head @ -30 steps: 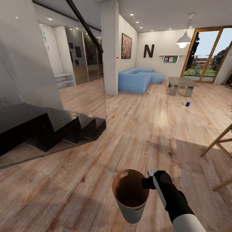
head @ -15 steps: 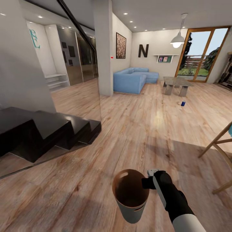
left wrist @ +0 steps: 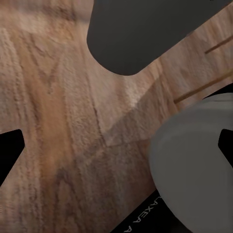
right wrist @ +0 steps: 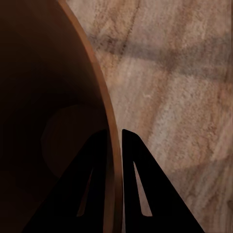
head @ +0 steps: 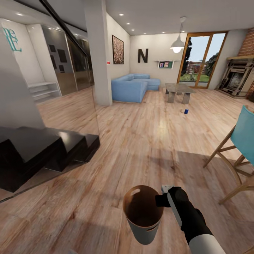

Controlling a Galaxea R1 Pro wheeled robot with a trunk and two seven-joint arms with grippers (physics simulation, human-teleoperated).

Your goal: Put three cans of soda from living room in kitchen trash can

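Note:
I am holding the trash can [head: 144, 228], pale grey-white outside and brown inside, upright low in front of me. My right gripper [head: 159, 199] is shut on its rim at the right side. In the right wrist view the two black fingers [right wrist: 138, 184] pinch the rim, one inside and one outside, of the bin [right wrist: 43, 97], whose inside looks dark. My left gripper [left wrist: 116, 145] is open over the wood floor with nothing between its fingers. No orange soda can is in sight.
Black stair steps [head: 42, 148] behind a glass panel stand at the left. A white pillar [head: 97, 53], blue sofa [head: 132, 86], low table [head: 178, 91] and a small blue can [head: 186, 111] lie ahead. A wooden chair with a teal back [head: 240, 148] is at the right, a brick fireplace [head: 238, 76] beyond.
The whole picture has slid to the left, so the camera has turned right. The teal chair and the fireplace have come into view. The bin stays in the right gripper as before.

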